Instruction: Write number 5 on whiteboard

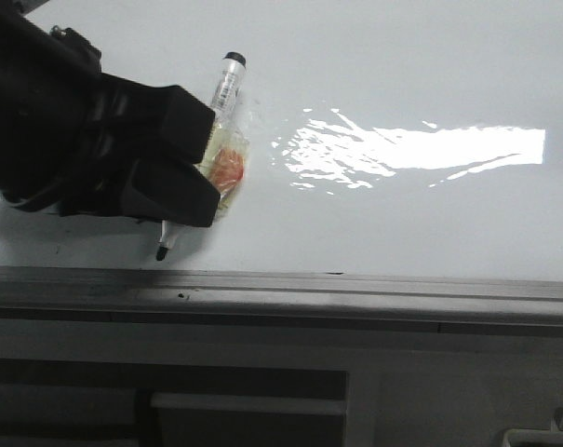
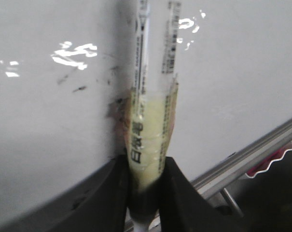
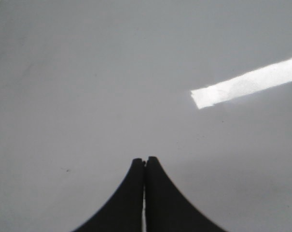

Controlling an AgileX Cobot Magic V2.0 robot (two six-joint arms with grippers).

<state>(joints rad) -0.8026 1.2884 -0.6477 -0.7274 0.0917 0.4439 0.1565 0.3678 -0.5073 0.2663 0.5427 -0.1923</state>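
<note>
Your left end effector [image 1: 202, 154] clamps the white tape-wrapped marker pen [image 1: 214, 121], tip angled toward the glossy white whiteboard [image 1: 402, 74], ready to write; your right end effector [image 3: 145, 162] is closed, empty.

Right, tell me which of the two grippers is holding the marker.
The left gripper: its fingers clamp the taped marker over the whiteboard. The right gripper is shut with nothing between its fingers.

front low over whiteboard [image 1: 402, 74], wrists close above it

The marker [image 2: 146, 116] bore printed lettering along its barrel, too blurred to read.
</note>
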